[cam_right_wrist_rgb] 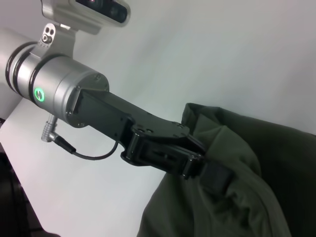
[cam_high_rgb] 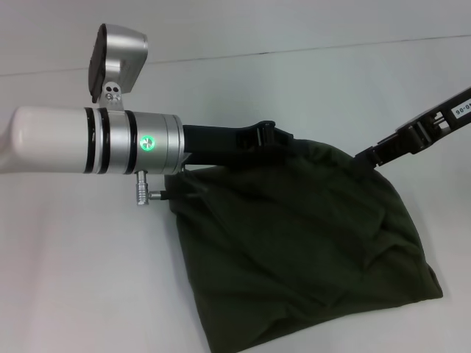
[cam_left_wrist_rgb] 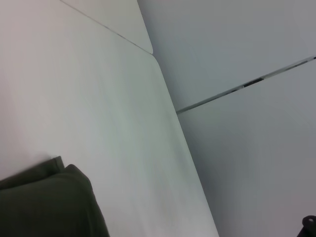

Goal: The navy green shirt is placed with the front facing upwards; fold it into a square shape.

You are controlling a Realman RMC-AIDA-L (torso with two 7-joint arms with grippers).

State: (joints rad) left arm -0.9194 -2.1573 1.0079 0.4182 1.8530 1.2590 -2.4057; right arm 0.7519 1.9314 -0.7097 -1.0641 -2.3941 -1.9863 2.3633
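The white table (cam_high_rgb: 73, 279) filled your head view, with the navy green shirt (cam_high_rgb: 294, 250) bunched on it, plain side up. Your left gripper (cam_high_rgb: 283, 140) was clamped on its far left edge, your right gripper (cam_high_rgb: 364, 156) met the far right edge, grip unclear. The left arm's silver wrist (cam_high_rgb: 151, 143) blocked the shirt's corner.

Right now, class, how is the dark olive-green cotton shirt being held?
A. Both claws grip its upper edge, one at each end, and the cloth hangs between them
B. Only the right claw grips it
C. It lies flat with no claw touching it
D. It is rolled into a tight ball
A: the left claw and the right claw each pinch the top edge of the dark olive-green cotton shirt, which sags between them.
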